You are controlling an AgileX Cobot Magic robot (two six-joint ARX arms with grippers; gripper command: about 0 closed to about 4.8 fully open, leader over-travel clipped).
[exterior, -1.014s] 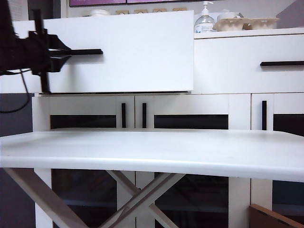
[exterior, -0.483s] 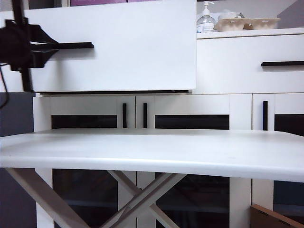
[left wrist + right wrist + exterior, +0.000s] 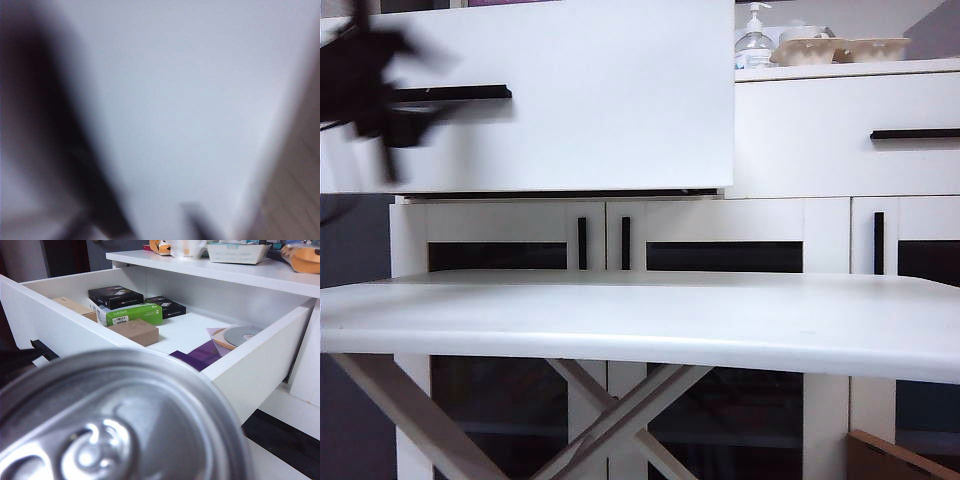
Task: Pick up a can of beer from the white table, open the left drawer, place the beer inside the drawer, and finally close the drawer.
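Probably a home living room or mock-up: a white cabinet (image 3: 800, 230) with dark-paned doors, a pump bottle (image 3: 753, 42) and bowls (image 3: 840, 49) on top.

The exterior camera sits low, level with the rim of the flat white counter (image 3: 640, 345), facing the pulled-out white left drawer with its short black bar handle (image 3: 580, 100). The right wrist camera looks over a silver metal can's top (image 3: 115, 430), very near, down into that drawer (image 3: 260, 365). The left wrist camera is pressed close to a blurred white surface.
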